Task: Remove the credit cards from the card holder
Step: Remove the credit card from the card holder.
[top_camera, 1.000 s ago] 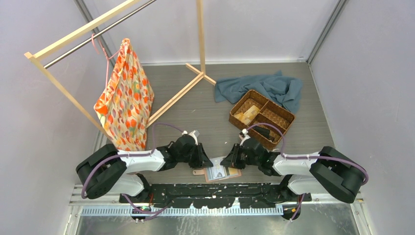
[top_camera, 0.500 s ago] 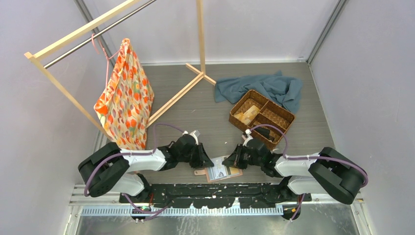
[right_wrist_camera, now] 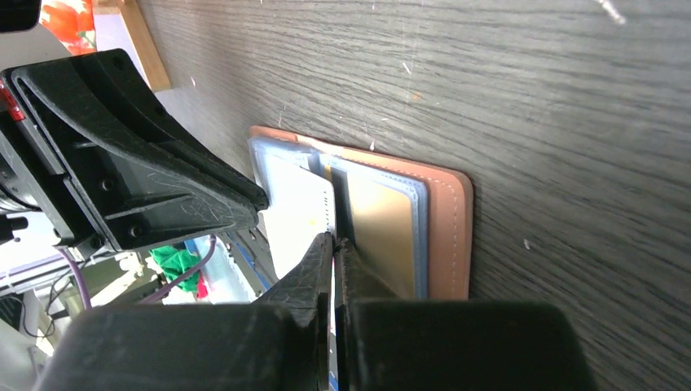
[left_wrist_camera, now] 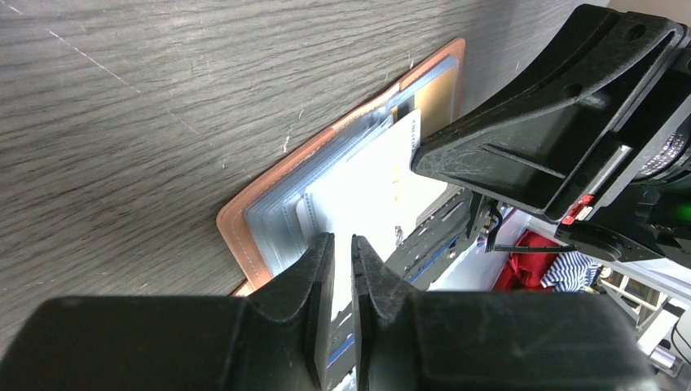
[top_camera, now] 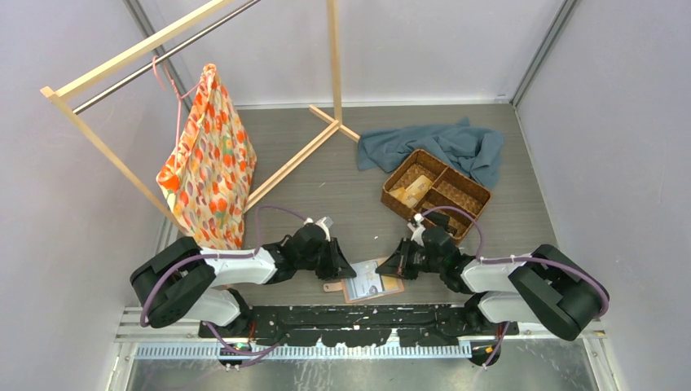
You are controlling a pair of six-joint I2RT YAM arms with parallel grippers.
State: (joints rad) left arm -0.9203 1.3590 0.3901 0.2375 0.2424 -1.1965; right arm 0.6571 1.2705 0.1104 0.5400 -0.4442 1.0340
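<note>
The salmon-pink card holder (top_camera: 392,287) lies open at the table's near edge, between both arms. A pale credit card (right_wrist_camera: 297,208) sticks out of its grey slots, and a tan-gold card (right_wrist_camera: 379,236) lies in the slot beside it. My right gripper (right_wrist_camera: 334,241) is shut on the pale card's edge, and a thin strip of card shows between its fingers. My left gripper (left_wrist_camera: 343,244) is at the holder's (left_wrist_camera: 244,221) other end. Its jaws stand a narrow gap apart with nothing between them. From above, the left gripper (top_camera: 342,270) and the right gripper (top_camera: 390,267) face each other across the holder.
A brown woven basket (top_camera: 436,195) stands behind the right arm, half on a blue cloth (top_camera: 444,147). A wooden rack (top_camera: 297,161) with a floral bag (top_camera: 210,163) fills the back left. The table's front edge runs just in front of the holder.
My right gripper has closed and drawn a little to the right. The holder has hardly moved. The left arm has barely moved.
</note>
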